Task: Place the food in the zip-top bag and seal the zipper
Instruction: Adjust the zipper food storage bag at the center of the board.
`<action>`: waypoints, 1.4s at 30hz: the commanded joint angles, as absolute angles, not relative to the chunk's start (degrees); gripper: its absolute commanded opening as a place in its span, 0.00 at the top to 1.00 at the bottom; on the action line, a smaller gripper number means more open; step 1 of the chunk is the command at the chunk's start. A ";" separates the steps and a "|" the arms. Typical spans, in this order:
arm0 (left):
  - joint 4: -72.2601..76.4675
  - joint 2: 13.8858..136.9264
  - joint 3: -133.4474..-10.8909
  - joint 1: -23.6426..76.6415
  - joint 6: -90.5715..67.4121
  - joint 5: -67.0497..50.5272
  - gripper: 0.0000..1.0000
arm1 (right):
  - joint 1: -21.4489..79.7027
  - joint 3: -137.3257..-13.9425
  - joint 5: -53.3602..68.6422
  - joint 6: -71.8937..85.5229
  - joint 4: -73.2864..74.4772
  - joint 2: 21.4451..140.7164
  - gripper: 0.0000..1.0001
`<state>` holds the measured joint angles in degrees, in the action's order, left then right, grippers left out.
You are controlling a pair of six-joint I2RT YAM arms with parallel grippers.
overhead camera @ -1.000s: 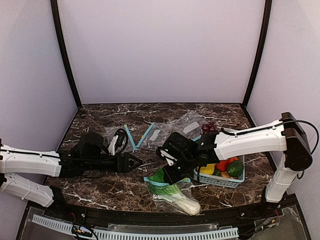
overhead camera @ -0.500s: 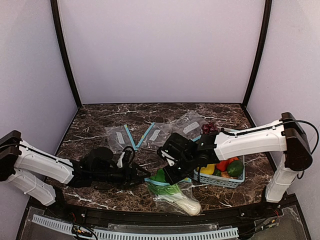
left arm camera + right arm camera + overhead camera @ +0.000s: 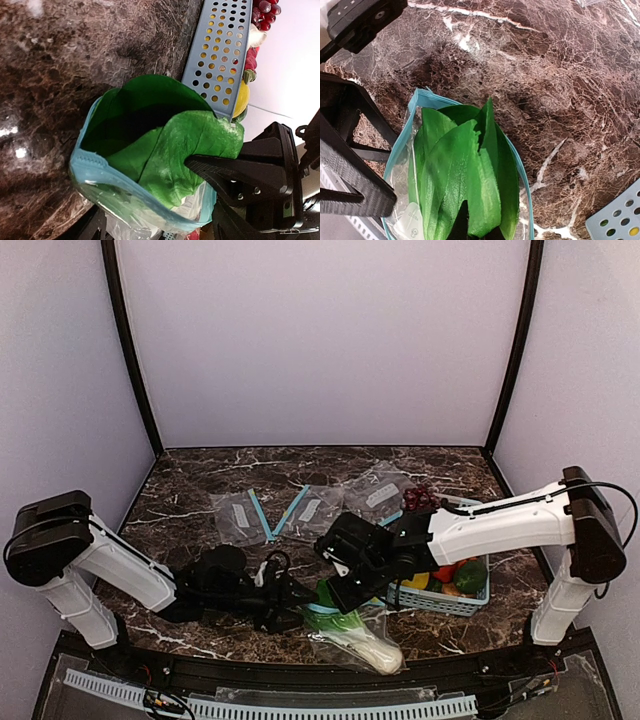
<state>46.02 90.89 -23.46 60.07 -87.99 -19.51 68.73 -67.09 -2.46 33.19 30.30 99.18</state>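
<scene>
The left gripper (image 3: 288,602) is hovering with its fingers spread wide, grasping nothing, just beside the mouth of the bag (image 3: 350,638). The bag is lying near the front edge of the table (image 3: 200,480), its blue zipper (image 3: 90,161) gaping and the leafy vegetable (image 3: 465,170) sitting inside. The right gripper (image 3: 340,590) is pinching the vegetable's leaves, clenched tight. The basket (image 3: 445,602) is standing just beside it.

The left arm (image 3: 130,565) lies low and reaches toward the middle, its jaws wide apart. The right arm (image 3: 500,525) stretches left, jaws pinched tight.
</scene>
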 commanded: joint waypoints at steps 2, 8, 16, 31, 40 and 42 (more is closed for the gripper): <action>48.44 91.73 -26.45 60.34 -90.52 -20.03 0.32 | 70.32 -67.42 -5.16 32.58 31.96 98.67 1.00; 43.87 90.85 -28.32 60.31 -89.19 -19.85 0.47 | 71.00 -67.52 -5.95 32.54 31.81 98.91 1.00; 41.87 91.33 -29.14 60.32 -88.54 -21.50 0.75 | 71.80 -68.37 -6.61 32.24 31.93 99.36 1.00; 35.40 93.87 -31.69 60.25 -84.17 -23.53 0.82 | 73.08 -69.41 -7.71 31.87 33.01 99.23 1.00; 17.66 89.46 -42.08 58.22 -63.35 -19.56 0.99 | 73.12 -68.73 -3.82 31.33 34.12 94.21 1.00; 14.98 89.04 -45.91 57.74 -55.83 -20.28 0.99 | 73.06 -68.90 -2.98 31.37 34.85 92.59 1.00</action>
<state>23.81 92.84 -38.57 59.02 -72.93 -22.02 72.38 -68.36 -5.89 31.97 33.61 97.08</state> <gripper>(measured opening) 0.013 0.029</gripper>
